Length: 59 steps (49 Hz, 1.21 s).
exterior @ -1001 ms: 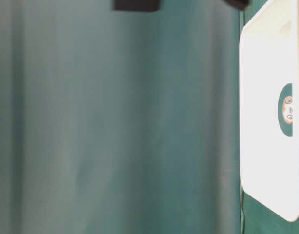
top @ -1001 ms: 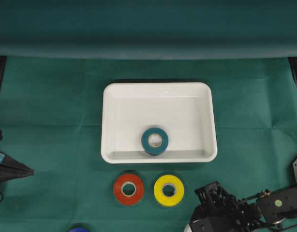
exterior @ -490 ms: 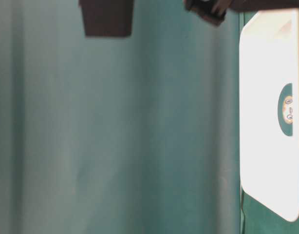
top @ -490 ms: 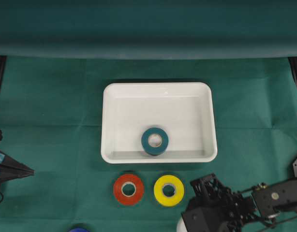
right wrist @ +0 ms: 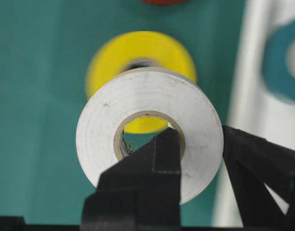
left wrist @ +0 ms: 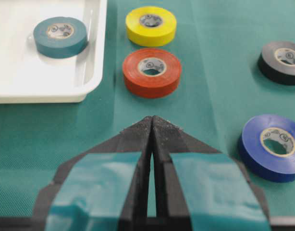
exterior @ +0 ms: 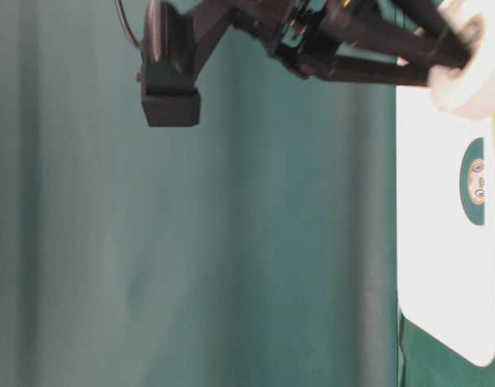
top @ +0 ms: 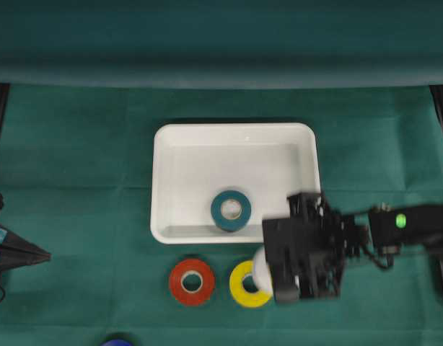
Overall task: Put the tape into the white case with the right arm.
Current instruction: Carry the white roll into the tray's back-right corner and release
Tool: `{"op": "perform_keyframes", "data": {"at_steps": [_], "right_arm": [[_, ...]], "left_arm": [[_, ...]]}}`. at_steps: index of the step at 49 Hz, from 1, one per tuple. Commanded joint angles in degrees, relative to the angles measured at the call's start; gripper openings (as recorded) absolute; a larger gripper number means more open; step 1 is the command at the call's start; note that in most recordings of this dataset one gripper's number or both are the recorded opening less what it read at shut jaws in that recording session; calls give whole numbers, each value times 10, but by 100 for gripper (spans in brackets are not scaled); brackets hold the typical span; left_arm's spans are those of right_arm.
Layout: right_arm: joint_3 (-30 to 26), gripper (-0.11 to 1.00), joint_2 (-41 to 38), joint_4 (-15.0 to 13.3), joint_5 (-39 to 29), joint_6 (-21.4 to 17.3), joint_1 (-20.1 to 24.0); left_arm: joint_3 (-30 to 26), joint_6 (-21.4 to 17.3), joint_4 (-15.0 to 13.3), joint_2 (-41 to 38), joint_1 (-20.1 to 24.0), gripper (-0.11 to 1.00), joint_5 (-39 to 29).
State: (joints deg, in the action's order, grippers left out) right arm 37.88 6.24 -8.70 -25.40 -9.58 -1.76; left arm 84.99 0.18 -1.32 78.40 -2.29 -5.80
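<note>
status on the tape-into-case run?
Done: a teal roll already lies in the white case. In hand: the right gripper is shut on a white tape roll, one finger through its core, above the yellow roll beside the case. Left: carry it over the rim and release.

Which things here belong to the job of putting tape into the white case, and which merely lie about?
Part of the job:
- white tape, held by the right gripper
- white case
- teal tape, already in the case

Lying about:
- yellow tape
- red tape
- black tape
- blue tape
- left gripper, shut
</note>
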Motion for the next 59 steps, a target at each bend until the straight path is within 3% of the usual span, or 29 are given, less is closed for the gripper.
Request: {"op": "perform_keyframes", "data": {"at_steps": [1, 12, 18, 38, 59], "right_arm": [[-14, 1, 16, -25, 4, 0, -33], [-15, 2, 11, -116, 15, -1, -91], [-17, 1, 2, -141, 28, -3, -122], [-30, 2, -38, -143, 59, 0, -222], [-36, 2, -59, -144, 77, 2, -237]], "left_arm": [[-6, 0, 1, -5, 2, 0, 4], [-6, 0, 0, -5, 2, 0, 4], [-6, 0, 0, -5, 2, 0, 4], [-6, 0, 1, -5, 2, 0, 4], [-6, 0, 0, -5, 2, 0, 4]]}}
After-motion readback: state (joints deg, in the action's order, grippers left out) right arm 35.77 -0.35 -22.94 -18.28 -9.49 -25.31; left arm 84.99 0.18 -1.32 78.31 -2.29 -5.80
